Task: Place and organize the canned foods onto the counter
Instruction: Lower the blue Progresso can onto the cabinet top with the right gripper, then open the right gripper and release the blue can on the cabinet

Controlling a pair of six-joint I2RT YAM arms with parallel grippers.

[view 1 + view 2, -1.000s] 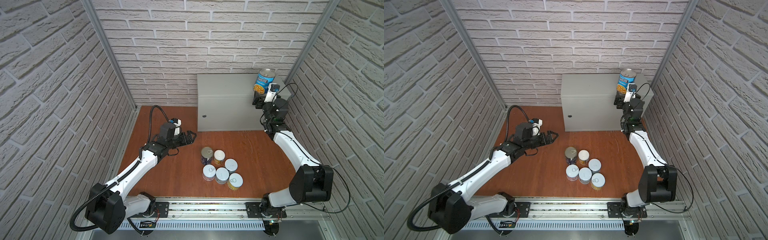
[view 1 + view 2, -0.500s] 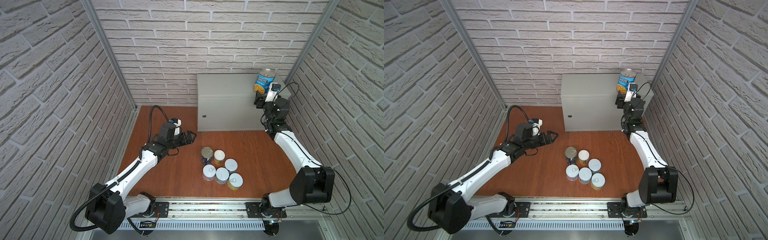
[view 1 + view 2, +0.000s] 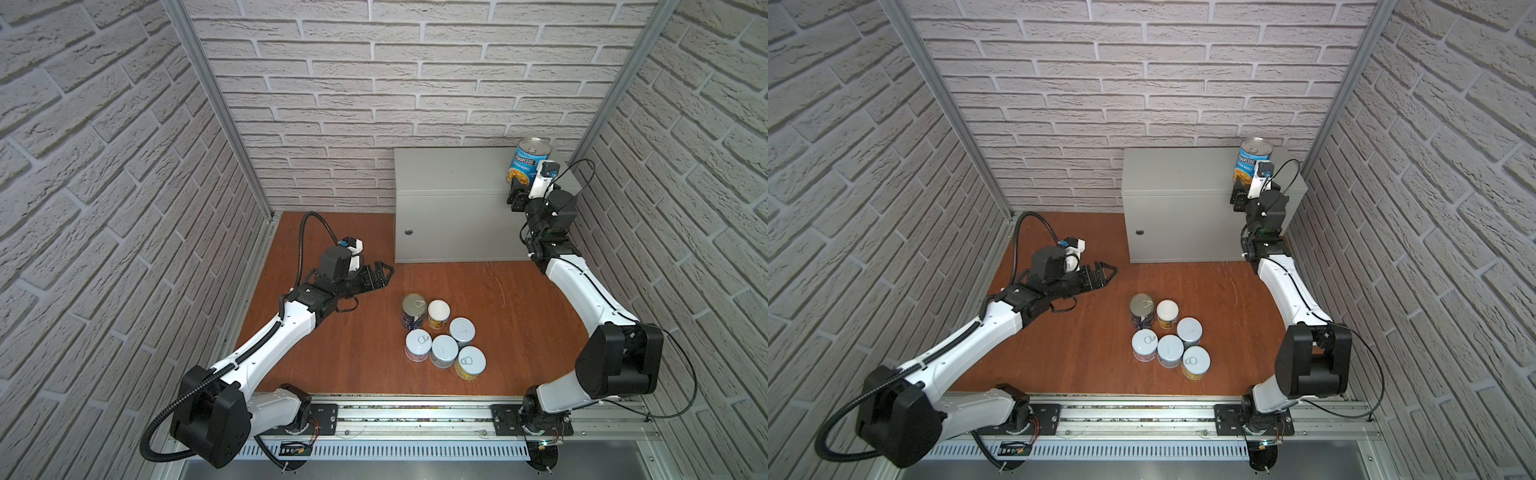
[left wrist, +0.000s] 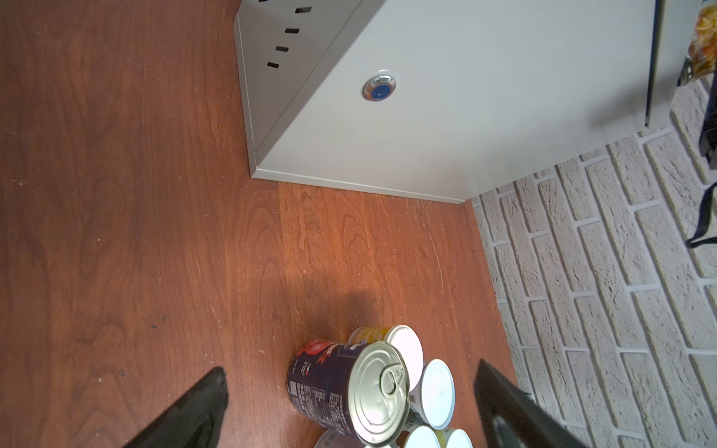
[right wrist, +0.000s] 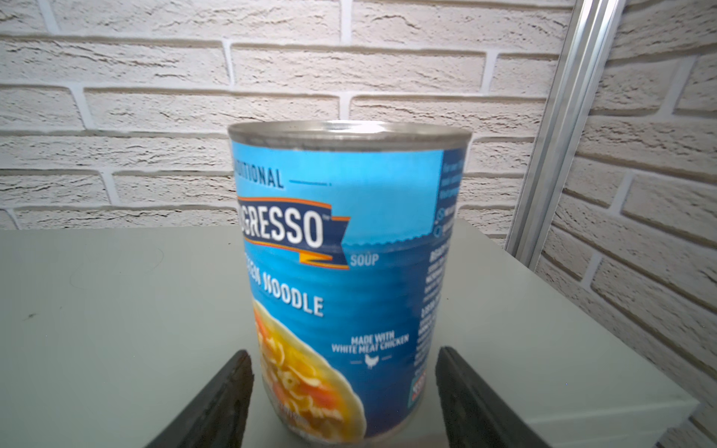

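Left gripper [image 3: 386,277] hangs low over the wooden floor [image 3: 498,332], jaws spread wide, nothing between them, pointed toward the can cluster. Six of the cans are not yet up and stand upright in a tight bunch mid-floor. The tall navy can [image 4: 329,384] is at the cluster's back-left corner, closest to that gripper, and the five short cans [image 3: 444,350] are packed around it, most touching a neighbour. All look like full steel tins: rigid, probably heavy for their size, with smooth labels that could slip, and likely to dent rather than break. Best hold is likely across the side wall at about mid-height. The pull-tab lids give no grip. The navy can's outer side is free, so it is the easy first pick, while the inner short cans leave little finger room. The counter [image 3: 449,170] sits at the back right. The Progresso can [image 3: 528,164] is upright on its top near the front right corner, and whether its base is fully down I can't tell. Right gripper [image 5: 343,364] flanks the can's lower part with a finger close on each side, and I can't tell if they are pressing or just clear. A hold that low on a tall can risks tipping it.
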